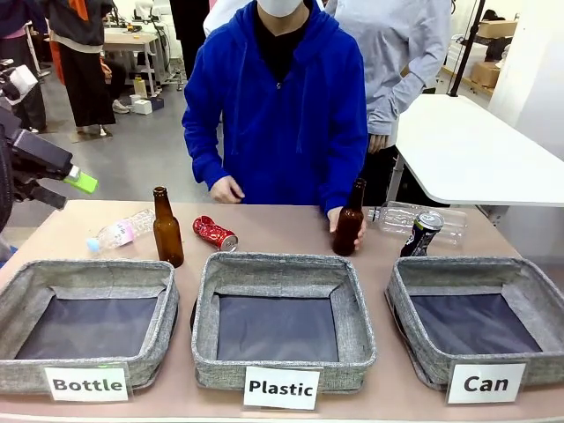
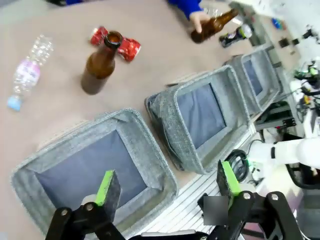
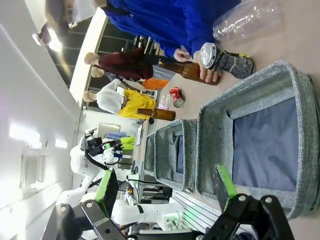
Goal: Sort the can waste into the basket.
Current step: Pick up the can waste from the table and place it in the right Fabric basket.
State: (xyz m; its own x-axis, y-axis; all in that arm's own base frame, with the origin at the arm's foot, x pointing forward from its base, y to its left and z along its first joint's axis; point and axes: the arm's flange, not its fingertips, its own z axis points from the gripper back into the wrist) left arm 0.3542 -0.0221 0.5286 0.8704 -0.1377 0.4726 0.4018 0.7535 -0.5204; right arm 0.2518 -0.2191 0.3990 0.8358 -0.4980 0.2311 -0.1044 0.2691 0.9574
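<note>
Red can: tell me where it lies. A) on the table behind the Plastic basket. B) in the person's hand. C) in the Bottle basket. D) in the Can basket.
A: the red can lies on its side on the table, just beyond the far rim of the Plastic basket, beside an upright brown bottle.

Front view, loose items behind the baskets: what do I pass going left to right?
Clear plastic bottle lying on its side → upright brown glass bottle → dented red can lying down → second brown glass bottle → dark can with silver top.
</note>
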